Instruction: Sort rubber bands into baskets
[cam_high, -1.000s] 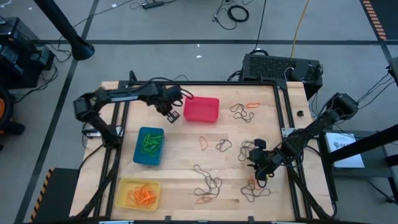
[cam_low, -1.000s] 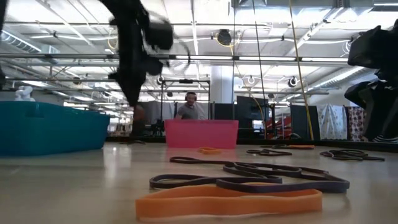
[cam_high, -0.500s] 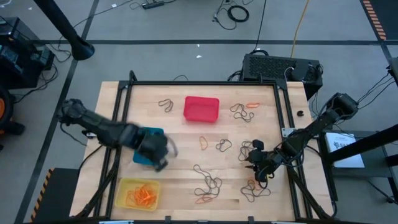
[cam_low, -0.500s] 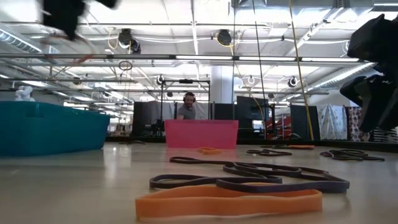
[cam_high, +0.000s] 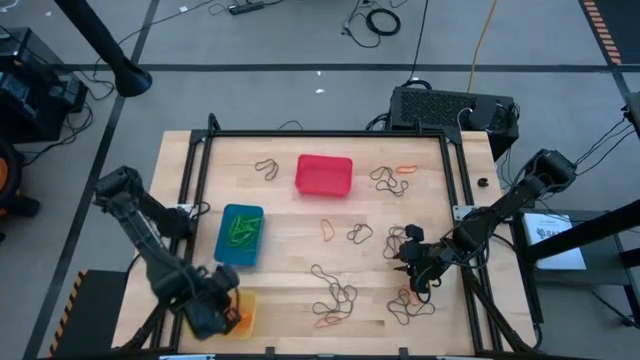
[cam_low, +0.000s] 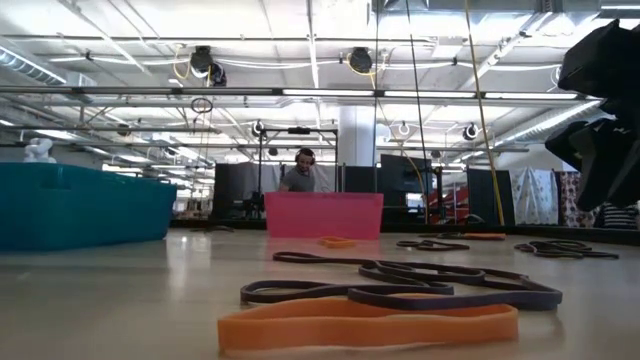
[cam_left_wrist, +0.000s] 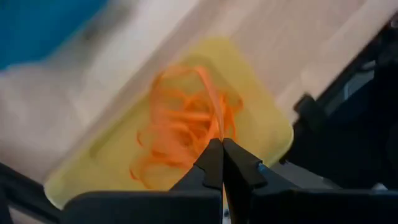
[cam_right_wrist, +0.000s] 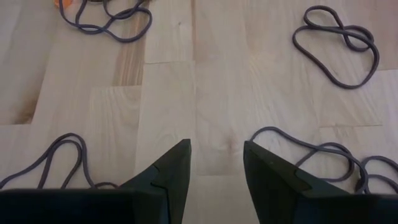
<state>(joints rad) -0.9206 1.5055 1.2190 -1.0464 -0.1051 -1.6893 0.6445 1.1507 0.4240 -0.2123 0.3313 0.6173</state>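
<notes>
My left gripper (cam_high: 222, 314) hangs shut over the yellow basket (cam_left_wrist: 261, 112) at the near left, with an orange rubber band in its tips. That basket holds several orange bands (cam_left_wrist: 180, 124). The blue basket (cam_high: 240, 235) holds green bands, and the red basket (cam_high: 323, 175) stands at the far middle. Dark and orange rubber bands (cam_high: 335, 295) lie loose on the wood. At the right, my right gripper (cam_right_wrist: 216, 152) stands open over bare wood, with dark bands (cam_right_wrist: 339, 46) lying around it and none between its fingers. My left gripper pinches one orange rubber band between its two fingertips, which point steeply down. A strand of it (cam_left_wrist: 211, 106) runs on from the tips over the basket. The band hangs slack below the fingers; whether it reaches the heap underneath I cannot tell.
Black frame rails (cam_high: 195, 190) run along the table's sides. A black box (cam_high: 450, 105) sits beyond the far right corner. An orange band (cam_low: 370, 325) and dark bands (cam_low: 400, 280) lie close to the low camera. Bare wood (cam_high: 290, 250) lies between the blue basket and the loose bands.
My left gripper has swung from beside the red basket at the far side, past the blue basket, toward the table's near left, and now hangs over the yellow basket. It has stayed shut.
</notes>
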